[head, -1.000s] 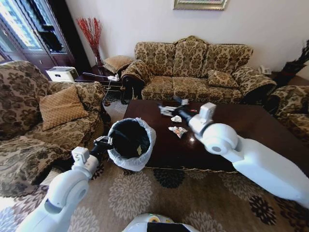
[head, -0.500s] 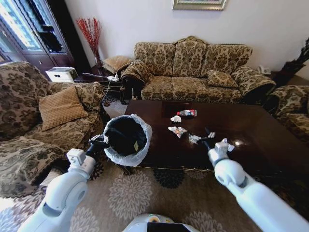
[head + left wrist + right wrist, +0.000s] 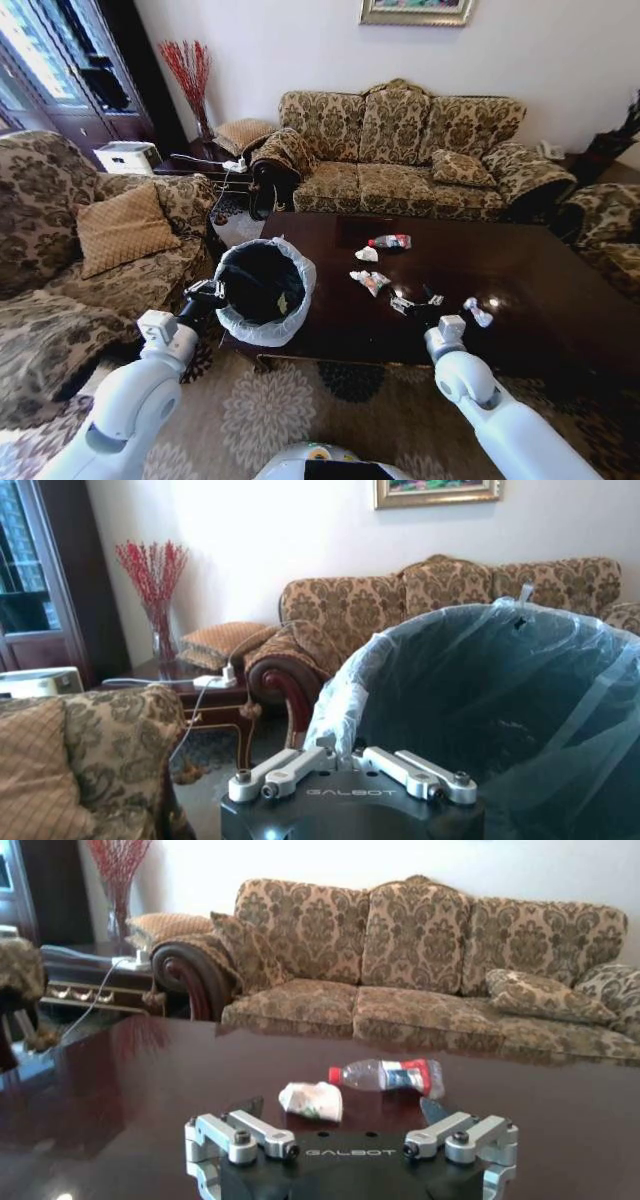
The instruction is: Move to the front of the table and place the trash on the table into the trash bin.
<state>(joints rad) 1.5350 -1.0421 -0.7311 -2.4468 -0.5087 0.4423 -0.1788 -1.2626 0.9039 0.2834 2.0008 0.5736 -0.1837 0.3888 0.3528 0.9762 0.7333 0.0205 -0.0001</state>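
The left gripper [image 3: 211, 291] pinched the rim of the small round black bin lined with a translucent white bag [image 3: 262, 290], holding it up against the near corner of the glossy dark mahogany coffee table [image 3: 520, 260], seemingly so that its mouth sat close to the litter. The right gripper [image 3: 424, 311] hovered low over the tabletop with its fingers spread wide and empty, probably lined up for a pick. Just ahead of it lay a crumpled white paper scrap [image 3: 311, 1101]; slightly beyond that lay a small clear plastic bottle with a red label [image 3: 385, 1075]. More crumpled wrappers [image 3: 370, 281] lay near its sides.
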